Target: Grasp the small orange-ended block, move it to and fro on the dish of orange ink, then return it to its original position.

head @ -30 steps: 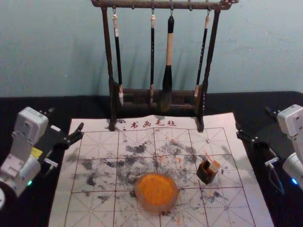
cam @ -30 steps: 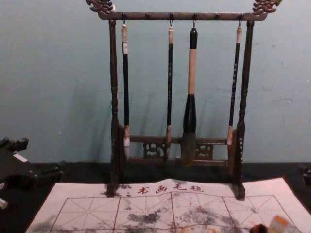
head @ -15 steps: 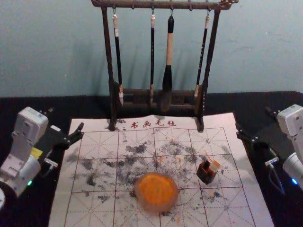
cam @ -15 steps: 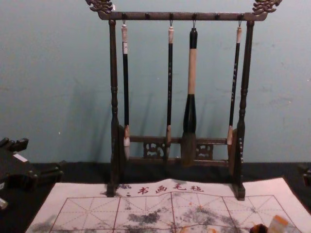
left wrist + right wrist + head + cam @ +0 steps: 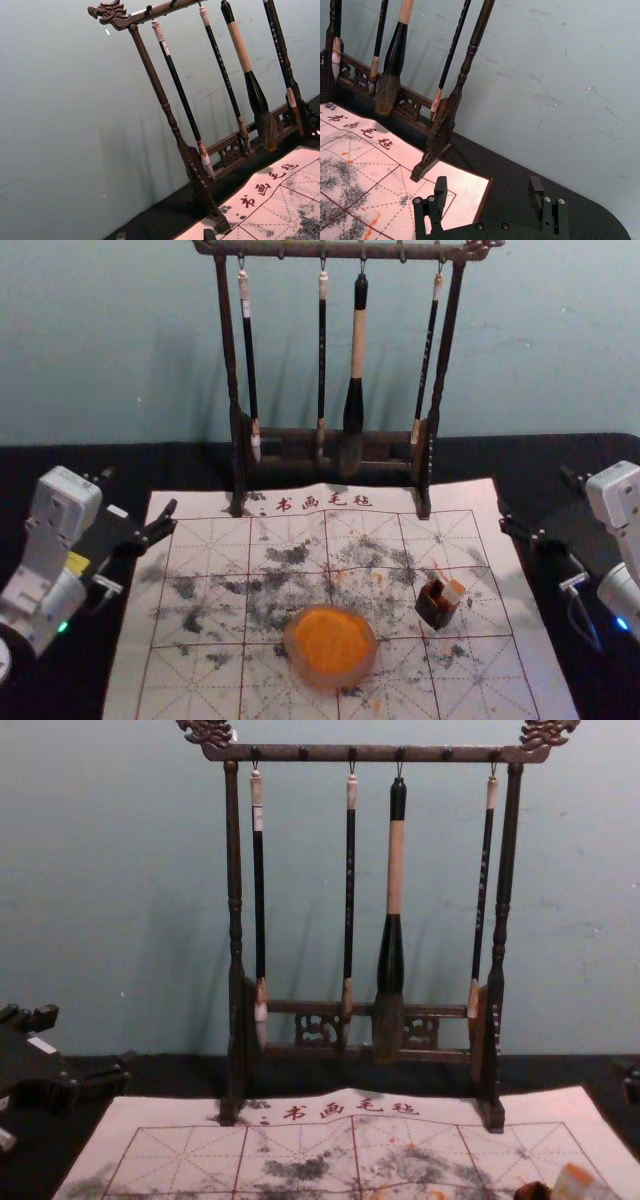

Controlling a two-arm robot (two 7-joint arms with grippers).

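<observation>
Right of the dish point(image 5: 330, 678), the block point(image 5: 453, 592) leans in its pot point(image 5: 434, 613), nearer the right pincer point(image 5: 488, 181), farther right, than the left pincer point(image 5: 139, 490), opposite, both spread and empty.

Brush rack point(image 5: 330, 754) looks like dark wood, kinda satiny, carved bits bumpy. Big brush point(image 5: 390, 955): glossy black lower handle, coarse bristles. Mat point(image 5: 205, 540): matt, cloth-ish. Ink dish point(image 5: 332, 679): smooth, frosted-looking rim. Right gripper point(image 5: 536, 491): matt black, shiny metal screws.

Four brushes point(image 5: 395, 870) on wooden rack point(image 5: 235, 870)
</observation>
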